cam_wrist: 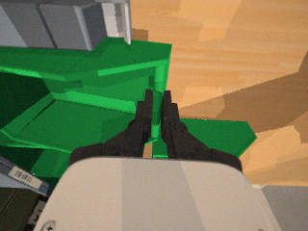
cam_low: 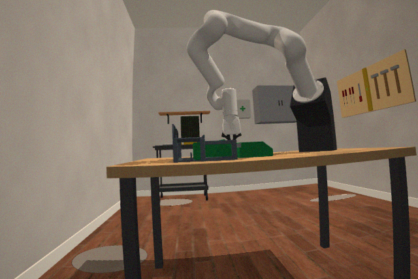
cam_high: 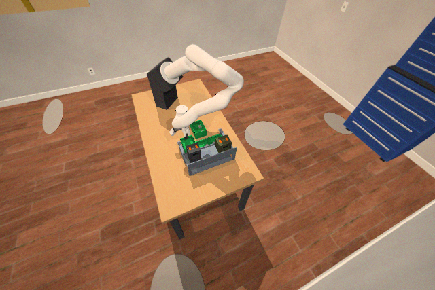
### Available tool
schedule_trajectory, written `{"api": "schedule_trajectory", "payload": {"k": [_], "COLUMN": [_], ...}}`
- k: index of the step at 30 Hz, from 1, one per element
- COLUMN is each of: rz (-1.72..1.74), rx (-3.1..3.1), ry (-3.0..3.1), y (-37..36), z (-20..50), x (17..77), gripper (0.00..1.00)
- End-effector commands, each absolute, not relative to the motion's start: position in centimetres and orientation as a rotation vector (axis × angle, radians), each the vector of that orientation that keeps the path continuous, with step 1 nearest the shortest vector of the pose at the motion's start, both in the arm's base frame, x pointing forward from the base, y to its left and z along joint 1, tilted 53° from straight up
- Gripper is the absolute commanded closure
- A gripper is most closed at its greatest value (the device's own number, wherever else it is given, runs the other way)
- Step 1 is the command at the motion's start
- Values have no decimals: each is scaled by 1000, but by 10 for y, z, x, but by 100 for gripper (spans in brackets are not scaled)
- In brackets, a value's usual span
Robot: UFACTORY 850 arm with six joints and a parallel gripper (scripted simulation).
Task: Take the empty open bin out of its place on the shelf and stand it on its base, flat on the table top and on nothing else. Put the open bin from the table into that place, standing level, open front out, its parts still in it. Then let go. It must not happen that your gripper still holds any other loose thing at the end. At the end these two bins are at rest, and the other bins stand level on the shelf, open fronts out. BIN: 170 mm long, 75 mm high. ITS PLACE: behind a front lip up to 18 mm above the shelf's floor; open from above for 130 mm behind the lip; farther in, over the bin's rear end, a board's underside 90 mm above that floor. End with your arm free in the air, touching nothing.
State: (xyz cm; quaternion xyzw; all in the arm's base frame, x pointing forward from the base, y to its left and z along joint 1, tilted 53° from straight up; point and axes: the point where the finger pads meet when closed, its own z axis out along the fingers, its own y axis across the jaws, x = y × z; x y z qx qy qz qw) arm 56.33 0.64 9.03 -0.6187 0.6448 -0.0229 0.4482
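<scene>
My gripper (cam_high: 185, 136) (cam_low: 231, 137) (cam_wrist: 157, 100) points down, shut on the rim of the empty green bin (cam_high: 187, 143) (cam_wrist: 87, 122) at the end nearest the arm's base. This bin is at the shelf's left end in the top view, seemingly a little raised. Whether it still touches the shelf is hidden. The grey shelf (cam_high: 211, 165) (cam_low: 235, 150) (cam_wrist: 67, 26) stands on the table top. The other green bin (cam_high: 198, 129) (cam_low: 256, 149) (cam_wrist: 217, 137) stands on the table on the base side, with greyish contents visible in the top view.
Another green bin (cam_low: 214, 151) stands in the shelf's other end. A black box (cam_high: 194, 153) and an olive box (cam_high: 223, 145), with orange parts on top, are at the shelf's back. The shelf's end wall and posts are close around the held bin. The wooden table (cam_high: 168, 188) bears all this.
</scene>
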Motion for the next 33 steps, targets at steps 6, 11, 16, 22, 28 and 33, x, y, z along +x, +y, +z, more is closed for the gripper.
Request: {"api": "schedule_trajectory", "payload": {"k": [6,11,16,22,28,33], "rz": [-58,-58,-58,-58,-58,-58], "rx": [-1530,-1530,-1530,-1530,-1530,-1530], "ry": [1596,1596,1596,1596,1596,1596], "y": [11,14,17,21,24,26], "z": [78,71,62,52,47,41], "x": [547,537,525,513,505,498], "gripper": [100,100,100,100,100,100]}}
